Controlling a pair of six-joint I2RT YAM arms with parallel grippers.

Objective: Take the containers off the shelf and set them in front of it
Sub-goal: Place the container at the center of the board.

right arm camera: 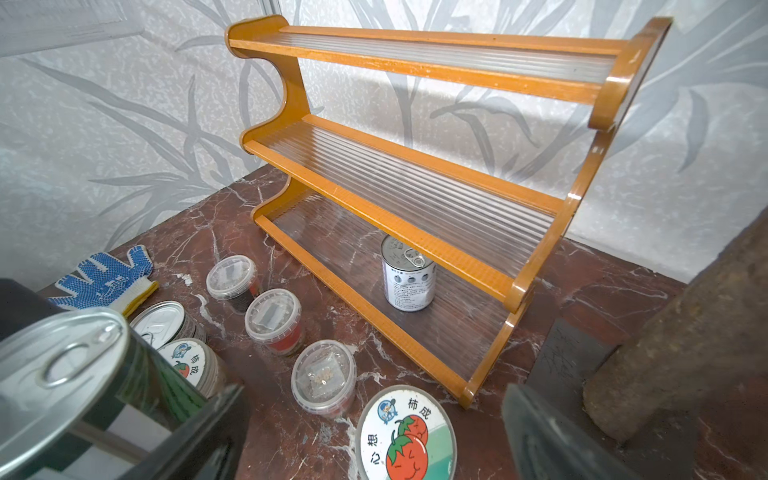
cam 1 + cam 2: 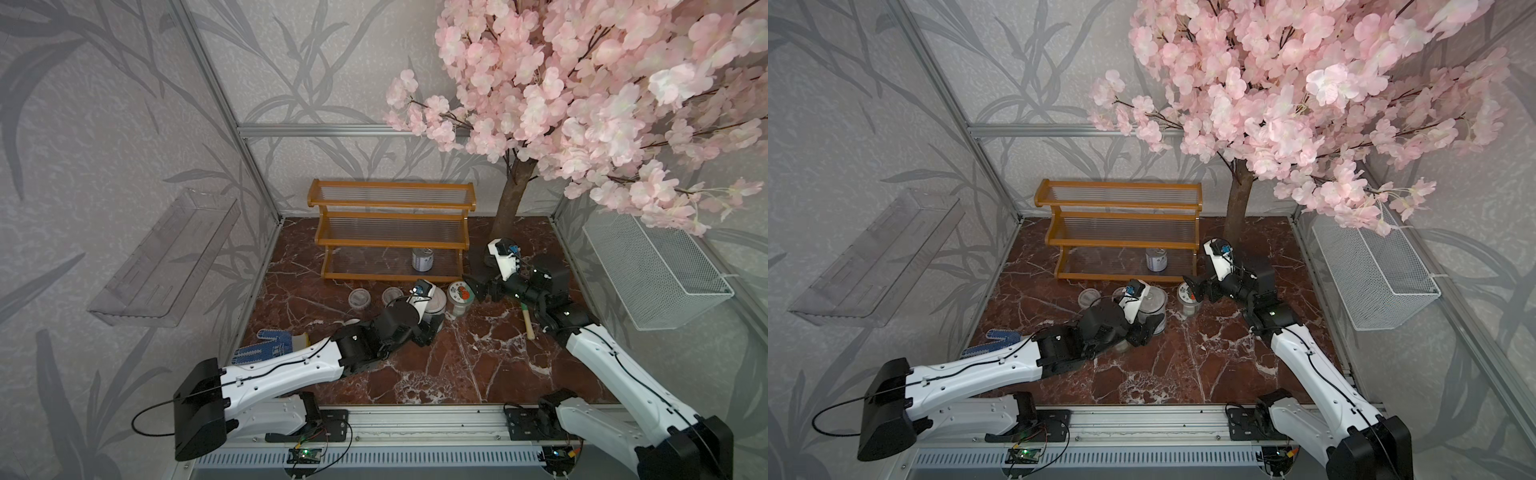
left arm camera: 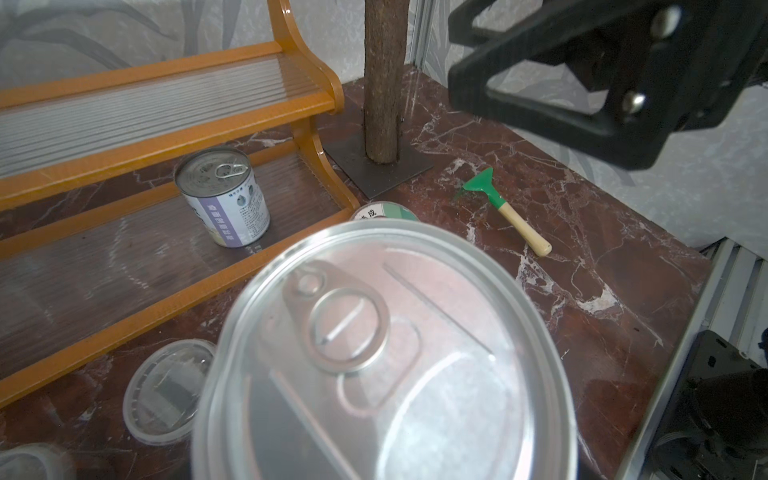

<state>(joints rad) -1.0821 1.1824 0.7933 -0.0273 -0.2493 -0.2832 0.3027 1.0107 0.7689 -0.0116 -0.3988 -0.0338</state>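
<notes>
Your left gripper (image 2: pixel 432 322) is clamped on a tin can (image 3: pixel 374 353) low in front of the shelf (image 2: pixel 390 243). Set it upright in a free gap (3 cups (image 1: pixel 272 316) crowd nearby), then release. Right gripper (image 2: pixel 473 289) gapes wide, empty. The last can (image 2: pixel 422 259) sits on the bottom tier.

1 can (image 2: pixel 422 259) on shelf (image 2: pixel 390 202) btm tier

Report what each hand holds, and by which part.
Left hand grips a tin can around its side wall; right hand is open and holds nothing.
</notes>
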